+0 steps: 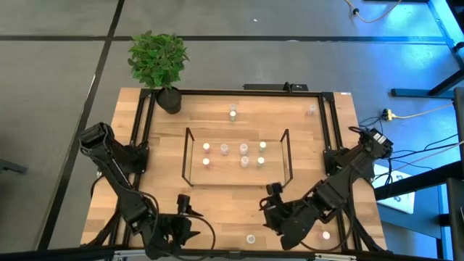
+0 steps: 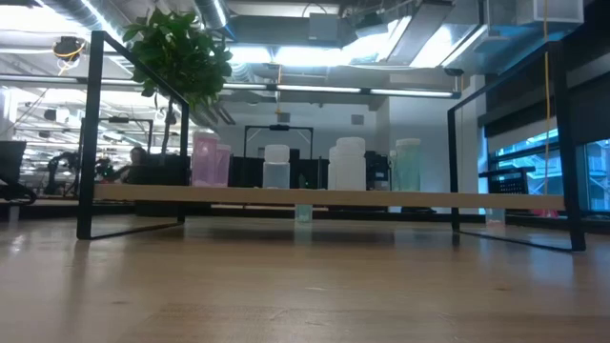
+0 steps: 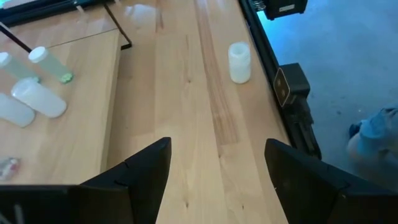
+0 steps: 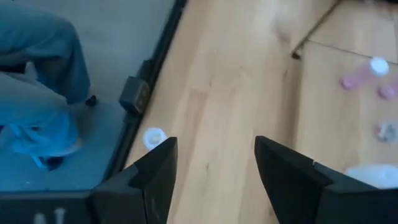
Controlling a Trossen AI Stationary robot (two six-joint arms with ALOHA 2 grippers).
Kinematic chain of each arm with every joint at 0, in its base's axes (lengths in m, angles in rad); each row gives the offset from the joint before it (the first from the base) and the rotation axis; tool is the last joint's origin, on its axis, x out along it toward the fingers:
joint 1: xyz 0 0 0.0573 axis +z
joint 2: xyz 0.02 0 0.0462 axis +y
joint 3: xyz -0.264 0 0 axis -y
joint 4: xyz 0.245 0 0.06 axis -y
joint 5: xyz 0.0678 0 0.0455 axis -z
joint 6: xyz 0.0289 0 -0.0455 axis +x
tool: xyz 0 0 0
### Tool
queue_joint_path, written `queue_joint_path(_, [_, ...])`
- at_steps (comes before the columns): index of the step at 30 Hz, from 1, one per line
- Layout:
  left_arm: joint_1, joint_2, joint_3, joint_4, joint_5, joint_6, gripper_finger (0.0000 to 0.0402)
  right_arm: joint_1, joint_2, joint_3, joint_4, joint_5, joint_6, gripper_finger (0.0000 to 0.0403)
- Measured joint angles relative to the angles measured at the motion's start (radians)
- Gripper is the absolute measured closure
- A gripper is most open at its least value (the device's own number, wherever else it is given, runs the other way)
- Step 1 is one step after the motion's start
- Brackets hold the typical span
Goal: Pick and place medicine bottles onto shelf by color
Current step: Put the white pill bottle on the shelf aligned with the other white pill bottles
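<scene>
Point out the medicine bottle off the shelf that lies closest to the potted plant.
The greenish bottle standing alone on the table behind the shelf. The other loose bottles sit at the far right corner or along the near edge by the hands.

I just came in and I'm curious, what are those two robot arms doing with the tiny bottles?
They are sorting medicine bottles onto the shelf. Several bottles already stand on its wooden board, and a few wait loose on the table, like one near the front edge. Right now neither arm holds anything: the left end effector and right end effector are both open and empty, near the table's front.
</scene>
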Motion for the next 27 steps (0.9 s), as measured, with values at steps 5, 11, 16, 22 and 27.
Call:
queue_joint_path(5, [0.0, 0.0, 0.0, 0.0, 0.0, 0.002, 0.0149, 0.021, 0.009, -0.017, 0.079, 0.0, -0.052, 0.0186])
queue_joint_path(11, [0.0, 0.0, 0.0, -0.002, 0.0, 0.003, 0.0149, 0.029, 0.045, -0.022, 0.091, 0.0, -0.05, 0.0186])
queue_joint_path(16, [0.0, 0.0, 0.0, -0.003, 0.0, 0.003, 0.0149, 0.029, 0.081, -0.023, 0.095, 0.0, -0.028, 0.0186])
queue_joint_path(22, [0.0, 0.0, 0.0, -0.004, 0.0, 0.003, 0.0149, 0.028, 0.085, -0.023, 0.094, 0.001, 0.107, 0.0186])
queue_joint_path(27, [0.0, 0.0, 0.0, -0.004, 0.0, 0.003, 0.0149, 0.028, 0.099, -0.023, 0.096, 0.0, 0.109, 0.0186])
